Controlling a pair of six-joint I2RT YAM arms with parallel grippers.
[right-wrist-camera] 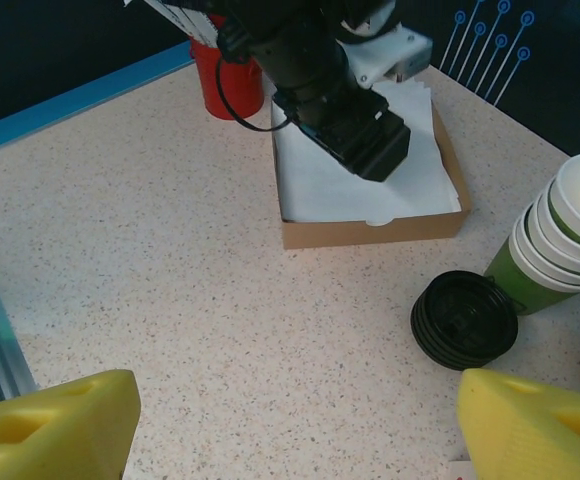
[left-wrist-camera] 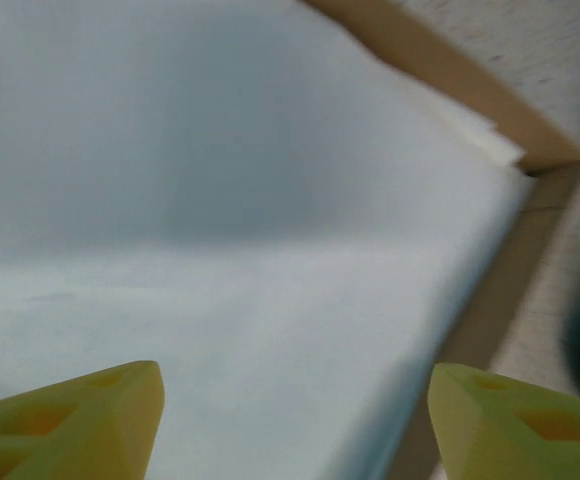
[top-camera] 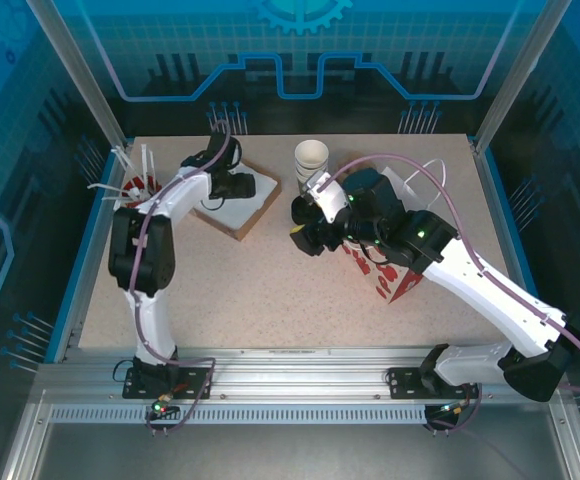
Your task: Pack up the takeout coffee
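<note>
**Both end effectors wide open above the table**

The left end effector [left-wrist-camera: 290, 425] is spread wide. Nothing is between its yellow fingertips [left-wrist-camera: 80, 415]. It hangs just above the white paper [left-wrist-camera: 220, 200] that lies in a flat brown box [left-wrist-camera: 470, 90]. The box sits near the back of the table [top-camera: 240, 290], close to a red cup [top-camera: 135, 186] with white sticks in it.

The right end effector [right-wrist-camera: 295, 420] is spread wide too and holds nothing. It hovers over a bare part of the table. A little ahead of it, a stack of black lids [right-wrist-camera: 465, 320] lies right beside a stack of green cups [right-wrist-camera: 555, 240] that have no lids on. A white and red bag [top-camera: 390, 283] is partly hidden under the right arm.

Where the takeout coffee is, I cannot tell.
</note>
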